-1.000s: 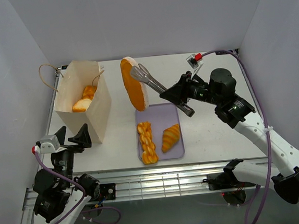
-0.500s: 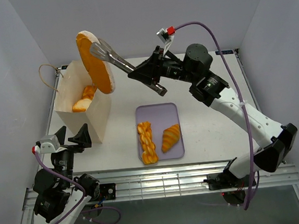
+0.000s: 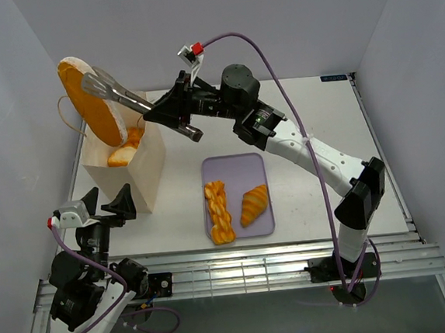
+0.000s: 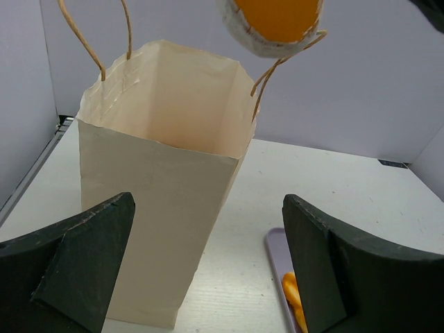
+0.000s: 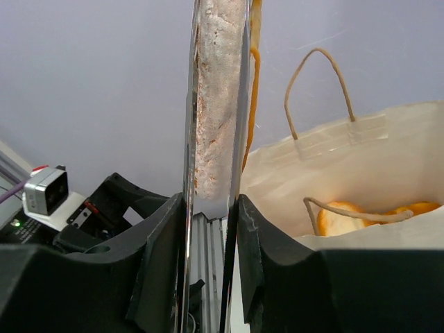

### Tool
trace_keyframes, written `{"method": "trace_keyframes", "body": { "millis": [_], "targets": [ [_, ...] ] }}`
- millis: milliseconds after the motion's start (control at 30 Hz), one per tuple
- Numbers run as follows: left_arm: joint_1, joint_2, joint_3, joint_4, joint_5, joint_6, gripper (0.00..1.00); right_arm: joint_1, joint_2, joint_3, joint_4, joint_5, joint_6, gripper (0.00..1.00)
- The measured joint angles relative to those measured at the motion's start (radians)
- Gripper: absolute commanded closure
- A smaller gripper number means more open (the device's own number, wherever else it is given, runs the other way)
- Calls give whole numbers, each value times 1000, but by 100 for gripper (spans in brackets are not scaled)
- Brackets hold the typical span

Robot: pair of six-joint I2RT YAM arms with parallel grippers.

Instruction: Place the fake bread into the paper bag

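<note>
1. Facing the paper bag (image 3: pixel 141 170) from the near left edge of the bench (image 3: pixel 317 174), the left tool (image 3: pixel 107 201) is shown with its two fingers (image 4: pixel 83 257) spread wide apart; the bag's near wall is framed between them in the left wrist view.
2. Near the middle of the bench, a lilac tray (image 3: pixel 234 169) is seen lying flat. Two pieces of fake bread rest on it side by side: a braided loaf (image 3: pixel 219 211) on the left and a croissant (image 3: pixel 254 204) on the right.
3. Left of the tray and apart from it, the paper bag is shown standing upright with its mouth open. Its cord handles (image 5: pixel 319 76) stand up from the rim. Pastries (image 3: pixel 127 146) are visible inside it, one pale and one orange-golden.
4. The right arm is seen stretched across the bench toward the far left. The right tool (image 3: pixel 173 116) is clamped on the handle end of a pair of metal tongs (image 3: pixel 119 96), the two blades (image 5: pixel 189 173) being pressed between its fingers (image 5: pixel 159 263).
5. An oval loaf (image 3: pixel 88 100) is gripped on edge between the tong tips, its orange top to one side and its pale underside (image 5: pixel 218 90) to the other. It is held in the air higher than the bag's rim, at the bag's far left corner in the top view, and does not touch the bag. Whether it hangs directly over the opening cannot be told.
</note>
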Motion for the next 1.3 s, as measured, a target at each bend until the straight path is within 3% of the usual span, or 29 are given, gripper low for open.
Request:
{"method": "trace_keyframes", "body": {
  "millis": [300, 733, 967, 1300],
  "targets": [
    [0, 0, 0, 1, 0, 0, 2, 34, 17, -188, 110, 101, -4, 67],
    [0, 0, 0, 1, 2, 0, 2, 62, 56, -227, 187, 238, -31, 63],
    [0, 0, 0, 1, 4, 0, 2, 63, 56, -272, 186, 262, -32, 45],
    [-6, 0, 0, 2, 5, 0, 2, 63, 65, -212, 175, 258, -39, 42]
  ]
}}
